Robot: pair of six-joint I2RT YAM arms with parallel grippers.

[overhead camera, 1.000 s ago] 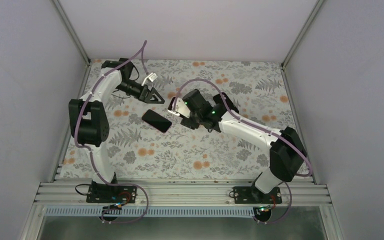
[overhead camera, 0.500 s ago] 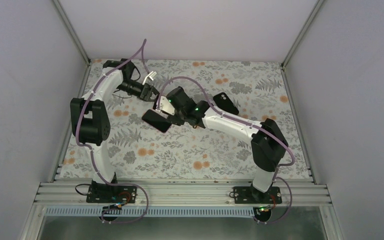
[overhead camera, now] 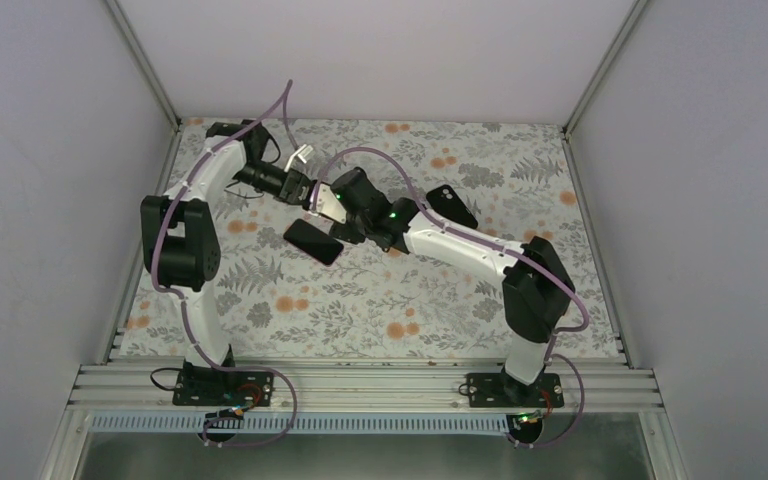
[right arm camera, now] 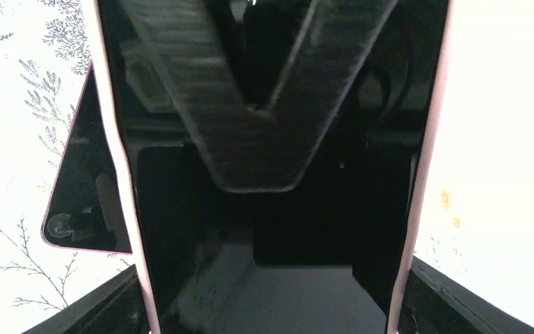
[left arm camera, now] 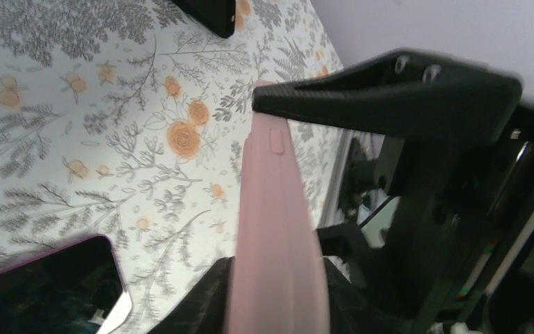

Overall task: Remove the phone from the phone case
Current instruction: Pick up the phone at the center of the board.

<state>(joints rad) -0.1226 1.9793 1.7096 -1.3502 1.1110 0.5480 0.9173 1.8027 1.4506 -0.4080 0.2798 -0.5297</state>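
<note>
The phone (right arm camera: 271, 209), dark glass in a pale pink phone case (right arm camera: 432, 139), hangs above the table between both arms. My right gripper (right arm camera: 272, 306) is shut across its width, with one finger on each long side of the case. Edge-on in the left wrist view, the pink case (left arm camera: 274, 209) sits pinched between the two fingers of my left gripper (left arm camera: 274, 299), which is shut on its end. From above, the left gripper (overhead camera: 302, 190) and right gripper (overhead camera: 332, 203) meet nose to nose over the left middle of the floral table (overhead camera: 410, 300).
A second dark phone (overhead camera: 313, 241) lies flat on the table just below the two grippers. It also shows in the wrist views (left arm camera: 42, 289) (right arm camera: 83, 195). A black phone-shaped item (overhead camera: 451, 207) lies further right. Enclosure walls stand on three sides.
The right arm swung left and brought the cased phone up to the left gripper. The left gripper's fingers went from wide open to closed on the case.
</note>
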